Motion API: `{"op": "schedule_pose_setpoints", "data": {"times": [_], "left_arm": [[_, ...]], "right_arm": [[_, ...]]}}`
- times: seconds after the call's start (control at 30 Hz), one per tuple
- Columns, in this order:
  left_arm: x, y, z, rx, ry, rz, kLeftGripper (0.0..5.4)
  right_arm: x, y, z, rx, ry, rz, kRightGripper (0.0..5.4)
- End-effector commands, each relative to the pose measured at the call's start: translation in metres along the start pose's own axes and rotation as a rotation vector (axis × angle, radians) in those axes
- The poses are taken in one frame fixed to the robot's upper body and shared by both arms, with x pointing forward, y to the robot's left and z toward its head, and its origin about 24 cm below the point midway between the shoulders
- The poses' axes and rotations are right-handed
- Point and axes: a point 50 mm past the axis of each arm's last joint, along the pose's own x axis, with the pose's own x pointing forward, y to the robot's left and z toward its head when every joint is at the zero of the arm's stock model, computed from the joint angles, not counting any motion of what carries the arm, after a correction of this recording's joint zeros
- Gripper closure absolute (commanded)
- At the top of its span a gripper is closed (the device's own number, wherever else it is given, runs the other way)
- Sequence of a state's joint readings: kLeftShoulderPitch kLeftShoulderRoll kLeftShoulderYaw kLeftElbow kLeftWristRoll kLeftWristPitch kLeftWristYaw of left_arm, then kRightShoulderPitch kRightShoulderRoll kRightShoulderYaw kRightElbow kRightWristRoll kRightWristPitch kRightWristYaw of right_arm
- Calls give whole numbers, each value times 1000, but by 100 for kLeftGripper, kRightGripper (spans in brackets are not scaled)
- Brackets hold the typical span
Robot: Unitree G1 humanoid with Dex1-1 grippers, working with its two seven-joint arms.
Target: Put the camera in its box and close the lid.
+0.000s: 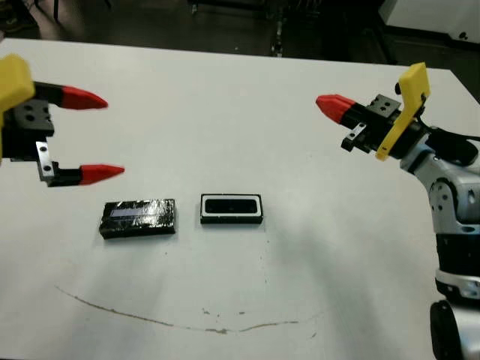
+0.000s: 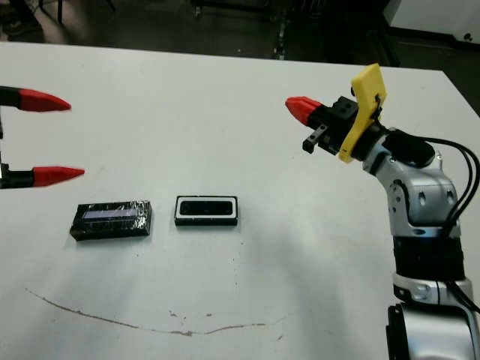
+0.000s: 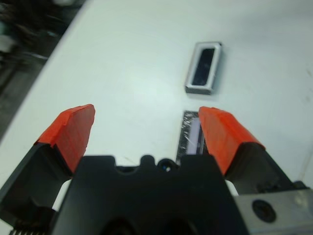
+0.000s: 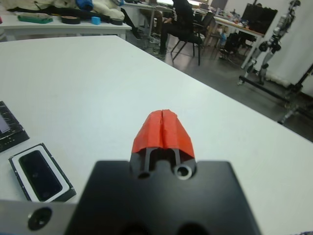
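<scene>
1. The camera (image 1: 231, 205) lies flat inside the box (image 1: 232, 220), a little below the middle of the left eye view; it shows as a dark glossy bar framed by the box's white lining.
2. No brand, label or writing can be read on the camera or the box.
3. The lid (image 1: 138, 217) lies flat on the table just left of the box, apart from it, with a narrow gap between them. Its black surface is crinkly and reflective, with a pale strip running along its length; nothing on that strip can be read.
4. The left gripper (image 1: 96, 136) hangs at the left edge of the frame, above and to the left of the lid, its two red-tipped fingers spread wide apart and holding nothing.
5. The right gripper (image 1: 334, 106) hangs at the upper right, well apart from the box, its red tips pressed together and empty.
6. The white table (image 1: 247, 97) carries a thin brown curved mark (image 1: 187, 324) near the lower edge of the frame.
7. In the right wrist view a seated person (image 4: 182, 19) shows beyond the table.
</scene>
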State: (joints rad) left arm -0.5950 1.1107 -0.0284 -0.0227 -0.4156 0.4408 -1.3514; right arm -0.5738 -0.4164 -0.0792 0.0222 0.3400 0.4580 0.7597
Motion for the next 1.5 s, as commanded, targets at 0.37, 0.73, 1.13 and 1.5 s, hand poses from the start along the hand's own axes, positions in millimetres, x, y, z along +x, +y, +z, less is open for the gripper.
{"op": "schedule_pose_setpoints", "data": {"times": [0.37, 0.73, 1.13, 1.5], "left_arm": [[29, -5, -16, -54, 96, -282, 0], [48, -16, -29, -121, 122, -470, 0], [60, -22, -35, -153, 117, -463, 0], [68, -23, -39, -97, 132, -428, 0]], "right_arm": [[-13, 6, -7, 22, -17, -89, 539], [-16, 9, -11, 12, -10, -158, 539], [-21, 15, -17, 24, 7, -167, 539], [-23, 23, -15, 33, 40, -174, 539]]}}
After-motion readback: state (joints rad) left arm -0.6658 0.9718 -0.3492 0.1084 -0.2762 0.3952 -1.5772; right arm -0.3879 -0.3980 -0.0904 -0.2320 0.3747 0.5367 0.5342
